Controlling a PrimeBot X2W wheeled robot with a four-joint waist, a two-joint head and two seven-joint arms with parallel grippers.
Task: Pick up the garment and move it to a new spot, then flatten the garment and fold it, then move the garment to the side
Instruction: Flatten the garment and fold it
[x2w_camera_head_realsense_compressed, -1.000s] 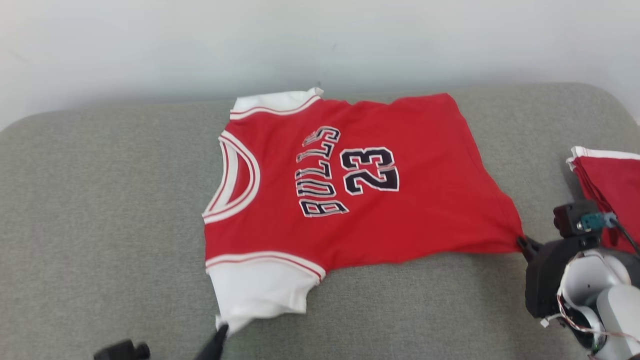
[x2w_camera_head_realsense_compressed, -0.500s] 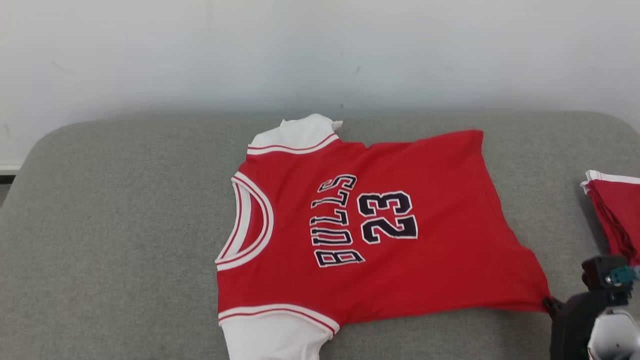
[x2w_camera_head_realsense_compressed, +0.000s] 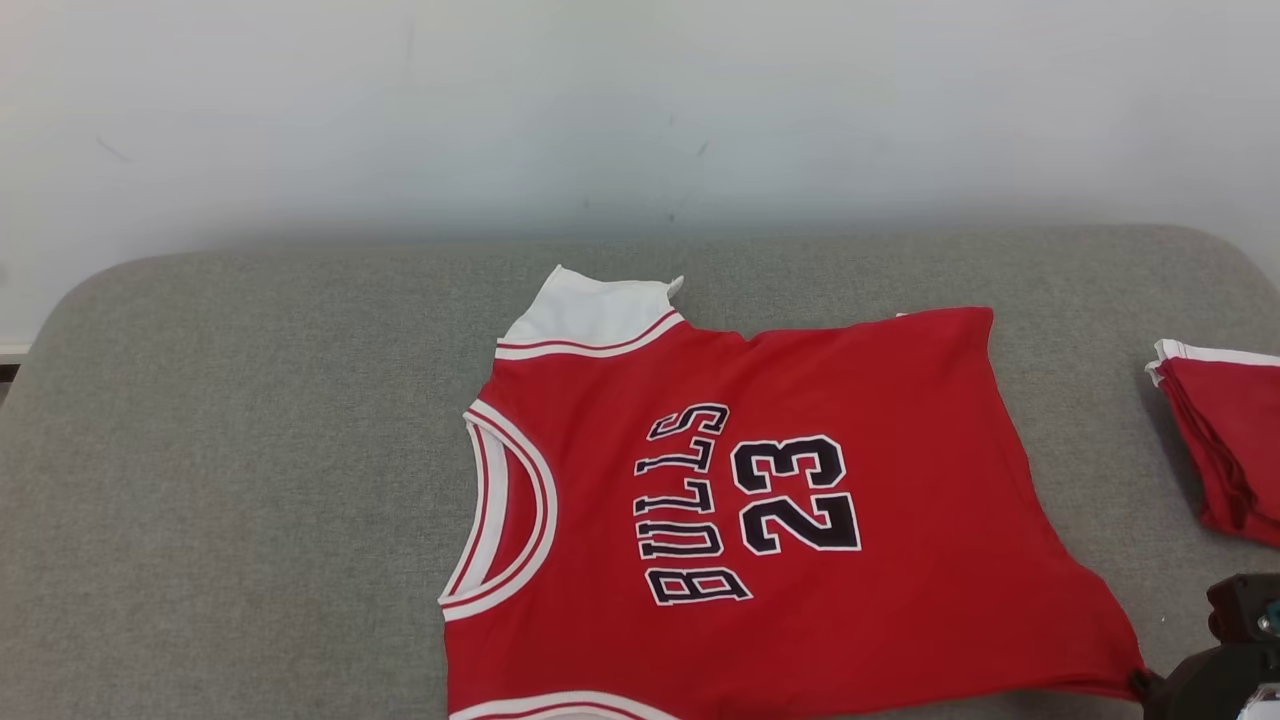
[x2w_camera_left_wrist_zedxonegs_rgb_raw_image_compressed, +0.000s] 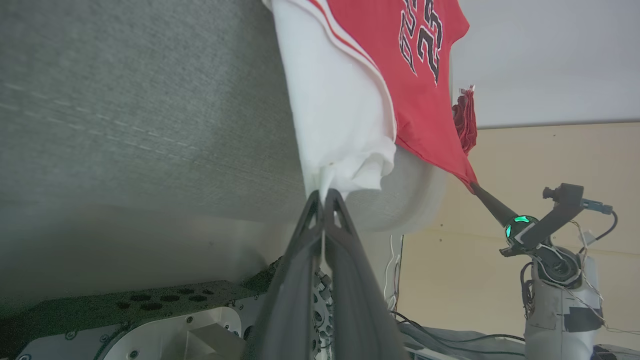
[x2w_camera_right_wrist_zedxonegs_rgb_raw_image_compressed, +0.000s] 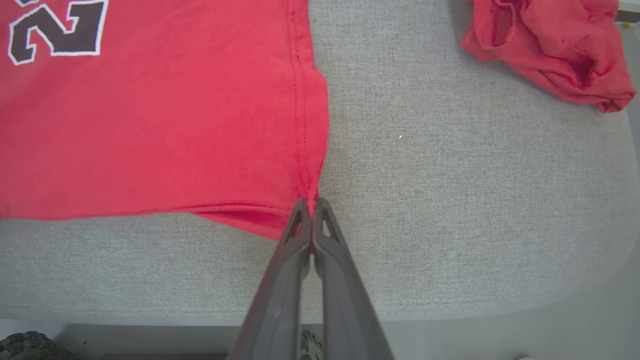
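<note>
Over the last second my head camera has tilted up. The jersey (x2w_camera_head_realsense_compressed: 760, 520) has also slid away from the cushion's (x2w_camera_head_realsense_compressed: 250, 400) back edge, toward me, so I judge the flattening pull is nearly done. My left gripper (x2w_camera_left_wrist_zedxonegs_rgb_raw_image_compressed: 324, 195), jaws pressed together, pinches the white near sleeve. My right gripper (x2w_camera_right_wrist_zedxonegs_rgb_raw_image_compressed: 311, 202), also closed, pinches the red hem corner. The jersey lies face up from the centre to the lower right of the head view. It is red with white trim, "BULLS 23" reads sideways, and the cloth is mostly smooth.
</note>
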